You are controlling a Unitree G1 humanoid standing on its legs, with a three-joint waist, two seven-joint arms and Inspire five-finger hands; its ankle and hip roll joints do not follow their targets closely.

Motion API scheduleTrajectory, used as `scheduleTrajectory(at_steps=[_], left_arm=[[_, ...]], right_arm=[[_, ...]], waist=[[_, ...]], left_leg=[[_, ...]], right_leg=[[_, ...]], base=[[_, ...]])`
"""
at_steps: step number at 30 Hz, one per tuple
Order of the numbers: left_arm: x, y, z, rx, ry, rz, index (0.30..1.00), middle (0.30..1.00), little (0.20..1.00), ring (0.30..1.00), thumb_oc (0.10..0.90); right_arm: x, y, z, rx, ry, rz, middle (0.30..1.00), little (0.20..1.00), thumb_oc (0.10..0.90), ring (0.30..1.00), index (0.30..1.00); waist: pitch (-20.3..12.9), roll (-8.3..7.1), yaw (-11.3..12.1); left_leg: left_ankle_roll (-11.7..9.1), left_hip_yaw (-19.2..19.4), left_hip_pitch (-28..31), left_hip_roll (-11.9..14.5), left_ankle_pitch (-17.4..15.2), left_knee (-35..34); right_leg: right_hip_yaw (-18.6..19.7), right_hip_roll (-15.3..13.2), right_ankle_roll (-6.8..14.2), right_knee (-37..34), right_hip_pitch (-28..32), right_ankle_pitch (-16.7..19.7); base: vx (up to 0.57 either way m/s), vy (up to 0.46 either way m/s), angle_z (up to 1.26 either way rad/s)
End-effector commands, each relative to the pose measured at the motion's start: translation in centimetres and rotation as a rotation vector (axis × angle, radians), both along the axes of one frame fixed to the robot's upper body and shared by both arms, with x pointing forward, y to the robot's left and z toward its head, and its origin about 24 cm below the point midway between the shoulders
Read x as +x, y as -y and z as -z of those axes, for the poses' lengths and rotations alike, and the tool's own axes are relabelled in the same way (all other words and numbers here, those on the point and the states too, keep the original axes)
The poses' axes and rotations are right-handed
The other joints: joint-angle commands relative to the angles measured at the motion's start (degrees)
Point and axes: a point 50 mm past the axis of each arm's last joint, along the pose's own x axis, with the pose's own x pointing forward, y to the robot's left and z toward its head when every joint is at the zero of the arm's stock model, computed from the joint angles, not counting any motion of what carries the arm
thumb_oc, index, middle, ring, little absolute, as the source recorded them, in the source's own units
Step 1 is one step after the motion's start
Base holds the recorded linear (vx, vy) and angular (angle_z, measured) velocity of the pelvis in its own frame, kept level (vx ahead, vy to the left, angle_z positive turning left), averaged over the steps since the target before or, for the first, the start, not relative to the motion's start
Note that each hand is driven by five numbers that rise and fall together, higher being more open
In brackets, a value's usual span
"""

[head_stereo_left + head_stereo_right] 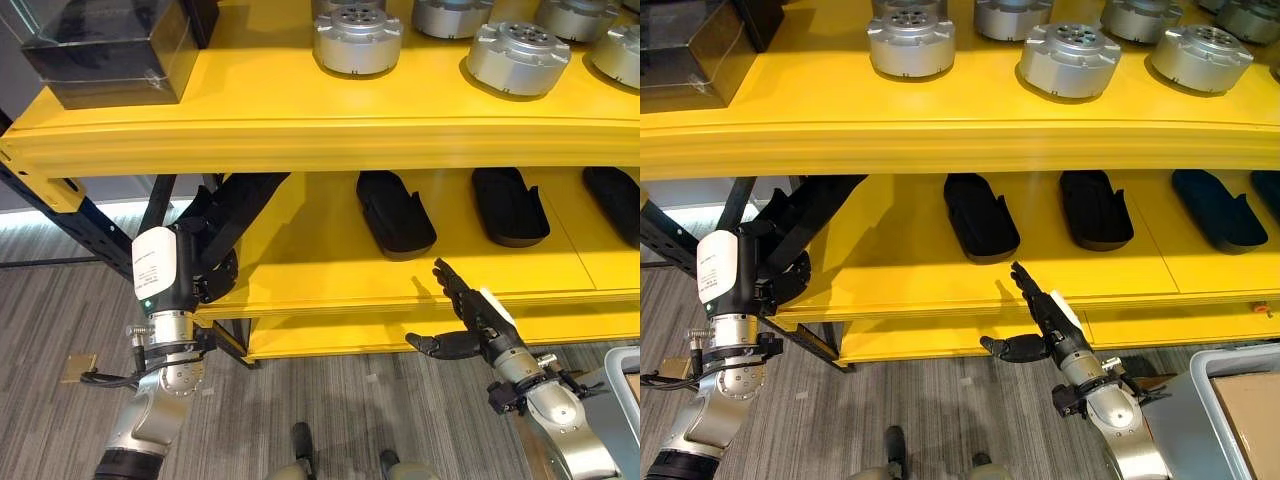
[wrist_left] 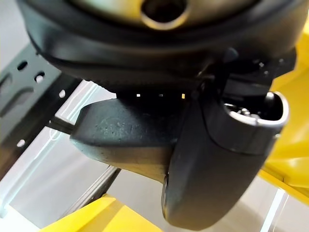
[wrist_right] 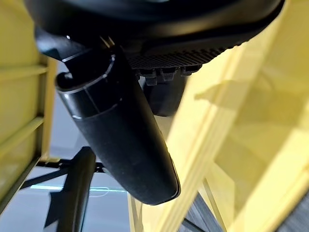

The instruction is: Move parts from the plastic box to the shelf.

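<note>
A big yellow shelf [image 1: 330,135] shows three boards. On the top board sit round silver parts [image 1: 357,38] in rows, and a dark see-through box [image 1: 110,50] stands well apart from them, near the shelf's left end. On the next board down lie at least four long dark parts [image 1: 395,212] side by side, under the silver ones.

The left hand [image 2: 203,159] bulks dark across the upper part of the left wrist view, its thumb [image 2: 212,174] standing out large and rounded toward the camera. Beside the thumb a matte black part [image 2: 125,140] with a grainy face lies against the hand. Past them show yellow shelf [image 2: 289,164] edges and a grey perforated upright [image 2: 24,92].
</note>
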Motion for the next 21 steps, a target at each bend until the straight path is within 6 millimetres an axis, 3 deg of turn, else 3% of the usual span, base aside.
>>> scheduleTrajectory(at_steps=[1, 4, 7, 9, 10, 12, 14, 16, 21], left_arm=[[0.9, 1.7, -6.5, 0.010, 0.323, 0.134, 0.300, 0.300, 0.300, 0.300, 0.400], [1.0, 2.0, -6.6, 0.023, 0.323, 0.150, 0.300, 0.300, 0.300, 0.300, 0.400], [1.0, 2.0, -6.6, 0.030, 0.319, 0.139, 0.300, 0.300, 0.300, 0.300, 0.400], [1.4, 1.9, -7.1, 0.038, 0.336, 0.107, 0.300, 0.300, 0.300, 0.300, 0.400], [1.4, 2.0, -7.2, 0.045, 0.335, 0.099, 0.300, 0.300, 0.300, 0.300, 0.400], [1.4, 1.9, -7.2, 0.046, 0.330, 0.094, 0.300, 0.300, 0.300, 0.300, 0.400], [1.6, 1.9, -7.1, 0.040, 0.333, 0.077, 0.300, 0.300, 0.300, 0.300, 0.400], [1.8, 1.9, -7.0, 0.022, 0.349, 0.065, 0.300, 0.300, 0.300, 0.300, 0.400], [1.5, 1.5, -6.3, -0.006, 0.334, 0.044, 0.300, 0.300, 0.300, 0.300, 0.400]], right_arm=[[1.4, -1.5, -6.2, -0.008, 0.334, -0.068, 1.000, 1.000, 0.900, 1.000, 1.000], [1.4, -1.5, -6.2, -0.003, 0.333, -0.072, 1.000, 1.000, 0.900, 1.000, 1.000], [1.2, -1.6, -6.0, 0.001, 0.327, -0.103, 1.000, 1.000, 0.900, 1.000, 1.000], [1.7, -2.4, -6.1, 0.011, 0.334, -0.149, 1.000, 1.000, 0.900, 1.000, 1.000], [1.8, -2.5, -6.1, 0.019, 0.329, -0.159, 1.000, 1.000, 0.900, 1.000, 1.000], [1.7, -2.4, -6.1, 0.023, 0.322, -0.164, 1.000, 1.000, 0.900, 1.000, 1.000], [1.7, -2.7, -6.1, 0.013, 0.327, -0.184, 1.000, 1.000, 0.900, 1.000, 1.000], [1.6, -2.7, -6.5, -0.023, 0.343, -0.196, 1.000, 1.000, 0.900, 1.000, 1.000], [1.4, -1.9, -7.0, -0.064, 0.330, -0.199, 1.000, 1.000, 0.900, 1.000, 1.000]], waist=[[-4.5, -0.98, 2.3], [-3.9, -0.99, 1.8], [-3.6, -1.14, 1.4], [-2.5, -1.56, 0.5], [-2.6, -1.86, 0.3], [-2.8, -2.32, 0.8], [-2.3, -2.63, 1.0], [-1.5, -1.99, 0.8], [-1.7, -1.21, 0.3]], left_leg=[[-1.4, 0.3, -0.3, 4.2, -7.5, 4.0], [-0.7, 0.2, 0.0, 4.4, -7.9, 4.7], [-0.9, 1.0, 1.0, 4.9, -8.4, 5.0], [-1.5, 1.5, 3.2, 6.2, -9.3, 4.0], [-1.7, 1.4, 4.0, 7.2, -9.4, 2.2], [-1.9, 1.7, 3.6, 7.4, -9.2, 2.4], [-2.8, 2.0, 2.4, 8.8, -8.4, 3.2], [-4.2, 2.3, 1.4, 10.2, -6.6, 2.4], [-5.4, 3.0, 2.8, 11.0, -5.0, 0.7]], right_leg=[[-5.1, -0.2, 0.7, 8.1, -5.3, 3.7], [-4.7, -0.1, 1.2, 13.2, -9.0, 4.1], [-4.7, -1.6, 1.8, 10.8, -10.7, 6.0], [-2.6, -3.9, 3.5, 5.4, -14.6, 13.6], [-0.8, -3.1, 5.1, 0.7, -14.1, 13.5], [-2.5, -2.8, 4.8, -0.2, -13.2, 13.3], [-4.2, -2.6, 4.3, 1.2, -14.2, 12.5], [-5.2, -2.3, 3.1, 1.6, -14.2, 10.9], [-6.5, -2.6, 2.2, 0.9, -11.6, 9.4]], base=[[0.02, 0.096, -0.09], [0.02, 0.017, -0.21], [0.03, -0.128, -0.12], [-0.02, -0.393, -0.30], [0.00, -0.424, -0.29], [-0.01, -0.277, 0.01], [-0.10, -0.185, 0.30], [-0.08, -0.051, 0.26], [0.04, 0.018, -0.17]])
